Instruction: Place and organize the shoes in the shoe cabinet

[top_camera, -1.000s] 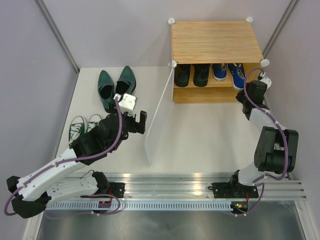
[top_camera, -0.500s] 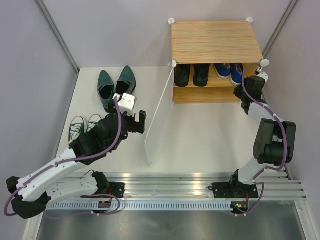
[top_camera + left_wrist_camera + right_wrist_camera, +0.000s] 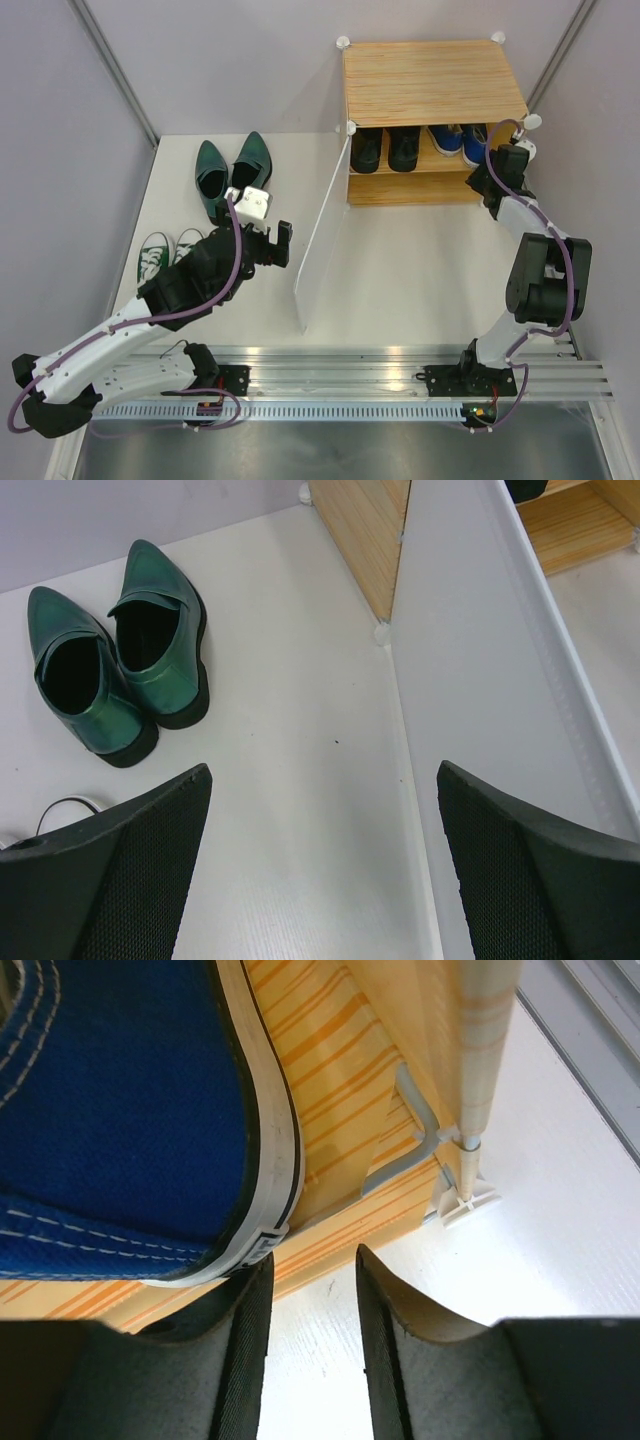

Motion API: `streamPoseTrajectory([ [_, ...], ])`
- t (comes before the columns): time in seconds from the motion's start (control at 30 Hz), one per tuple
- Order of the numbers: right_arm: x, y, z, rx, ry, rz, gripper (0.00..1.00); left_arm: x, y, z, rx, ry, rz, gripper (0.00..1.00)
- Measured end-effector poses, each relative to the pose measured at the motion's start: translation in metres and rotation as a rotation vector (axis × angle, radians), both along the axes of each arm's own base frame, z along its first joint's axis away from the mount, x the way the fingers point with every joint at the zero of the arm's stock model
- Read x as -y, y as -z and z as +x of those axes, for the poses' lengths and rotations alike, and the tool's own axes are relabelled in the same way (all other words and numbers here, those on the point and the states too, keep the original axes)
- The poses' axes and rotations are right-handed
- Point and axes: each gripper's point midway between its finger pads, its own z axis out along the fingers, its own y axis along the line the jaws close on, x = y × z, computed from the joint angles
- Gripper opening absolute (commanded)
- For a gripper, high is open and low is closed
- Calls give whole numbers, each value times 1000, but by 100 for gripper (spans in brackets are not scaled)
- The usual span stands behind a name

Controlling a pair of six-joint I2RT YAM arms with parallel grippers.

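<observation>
Shelving half done: black shoes (image 3: 403, 148), blue sneakers (image 3: 447, 140) inside shoe cabinet (image 3: 435, 80); pointed shoes (image 3: 250, 165), green sneakers (image 3: 165, 255) left of it. Left tool (image 3: 322, 772), right tool (image 3: 312, 1260) released.

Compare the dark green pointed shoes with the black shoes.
The dark green pointed shoes stand on the table, left of the door; the black shoes sit on a shelf of the cabinet. The green pair shows whole, the black pair half hidden under its top. Both pairs lie side by side.

Green leather shoes (image 3: 110, 695) look glossy, the blue sneaker (image 3: 110, 1110) woven canvas, the cabinet (image 3: 432, 80) striped wood-grain.
</observation>
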Motion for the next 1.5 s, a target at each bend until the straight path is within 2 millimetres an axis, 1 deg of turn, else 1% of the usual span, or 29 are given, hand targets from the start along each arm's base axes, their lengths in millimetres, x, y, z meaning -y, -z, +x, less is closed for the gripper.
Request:
streamPoseTrajectory([
  [0.13,0,2,-1,-16,1,1,47,0,0,0,1,0,-1,95],
  [0.23,-5,1,-3,-18,-15,10,48,-1,-1,0,2,0,-3,95],
  [0.3,-10,-1,-8,-10,-33,19,47,-1,-1,-1,3,0,-5,95],
  [0.33,-12,-5,-11,3,-42,22,44,-1,-1,-1,3,0,-5,95],
  [0.37,-15,-12,-14,25,-54,24,39,-1,-2,-1,3,0,-5,95],
  [0.43,-23,-31,-21,76,-81,26,38,-1,-2,-1,3,1,-5,95],
  [0.53,-34,-66,-28,171,-126,20,36,-1,-2,-1,3,1,-5,95],
  [0.6,-45,-93,-28,251,-168,11,37,-1,-2,-1,3,1,-5,95],
  [0.63,-50,-103,-27,284,-187,7,39,-1,-2,-1,3,1,-5,95],
  [0.7,-60,-116,-24,332,-223,1,44,-1,-2,-1,3,1,-5,95],
  [0.8,-74,-114,-16,347,-258,-12,47,-1,-2,-1,3,1,-5,95],
  [0.87,-80,-107,-7,338,-266,-28,47,-1,-2,-1,3,1,-6,95],
  [1.0,-93,-87,10,311,-258,-80,48,-1,-2,-1,3,1,-6,95],
  [1.1,-101,-81,15,311,-242,-117,48,-1,-2,-1,3,1,-6,95],
  [1.2,-99,-84,19,328,-199,-161,50,-1,-2,-1,4,1,-6,95],
  [1.4,-80,-98,25,380,-79,-238,54,-1,-2,-1,4,1,-7,95],
  [1.5,-72,-92,28,370,-36,-259,56,-1,-2,-1,4,1,-7,95],
])
